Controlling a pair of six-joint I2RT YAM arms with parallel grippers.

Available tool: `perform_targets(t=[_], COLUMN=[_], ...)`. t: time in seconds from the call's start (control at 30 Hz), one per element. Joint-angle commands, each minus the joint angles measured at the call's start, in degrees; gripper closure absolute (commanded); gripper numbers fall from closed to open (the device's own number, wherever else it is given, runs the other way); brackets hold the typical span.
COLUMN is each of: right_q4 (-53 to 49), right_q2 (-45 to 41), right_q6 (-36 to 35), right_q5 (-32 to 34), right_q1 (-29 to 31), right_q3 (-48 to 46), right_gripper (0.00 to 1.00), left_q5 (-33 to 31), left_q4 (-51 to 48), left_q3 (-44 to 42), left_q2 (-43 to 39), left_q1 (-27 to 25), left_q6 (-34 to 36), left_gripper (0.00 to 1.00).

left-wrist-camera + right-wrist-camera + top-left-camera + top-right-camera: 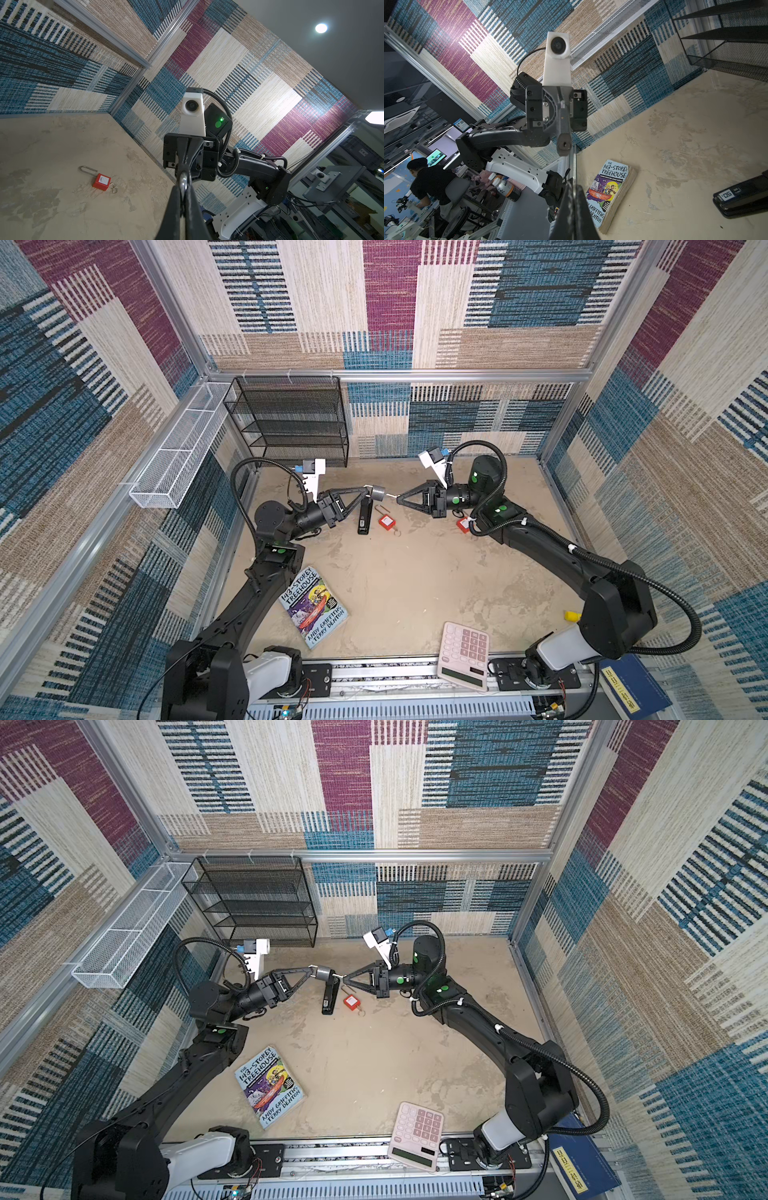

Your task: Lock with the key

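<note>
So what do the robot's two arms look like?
The left arm and right arm are black with a white base section, green dots on the joints and a ribbed black cable alongside. The left gripper and right gripper each have black triangular fingers and carry a white camera block.

The book (pixel 312 608) lying on the surface (pixel 415 572) reads "143-STOREY TREEHOUSE" on its cover, with "ANDY GRIFFITHS & TERRY DENTON" along the lower edge. In the right wrist view a small "THE" tops the title, and the subtitle beneath is too fine to read. A white label on the black stapler (pixel 743 197) shows what looks like "50".
</note>
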Motion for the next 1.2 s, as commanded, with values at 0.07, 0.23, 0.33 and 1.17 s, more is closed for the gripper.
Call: perform_targets(t=[0.07, 0.23, 0.33, 1.17], right_q4=[-2.46, -4.53, -7.58, -11.97], right_q2=[-1.12, -2.84, -3.83, -9.11], right_q6=[-2.02, -3.64, -5.78, -9.23], right_q5=[1.49, 3.14, 5.04, 7.18], right_q1=[-1.99, -5.35, -6.98, -12.24], right_q3=[-1.69, -4.79, -5.44, -8.68], right_gripper=[1.00, 1.00, 1.00, 1.00], left_q5=[4.91, -0.65, -4.56, -16.38], left_q4=[-8.60, -55.56, -71.71, -97.08], left_q3=[1.65, 9.32, 12.11, 26.85], left_q2=[-0.57, -2.44, 0.25, 36.09], left_q1=[1.61, 0.62, 0.08, -13.46], left_q6=[6.85, 38.39, 49.67, 73.08], left_gripper=[1.00, 1.00, 1.00, 1.00])
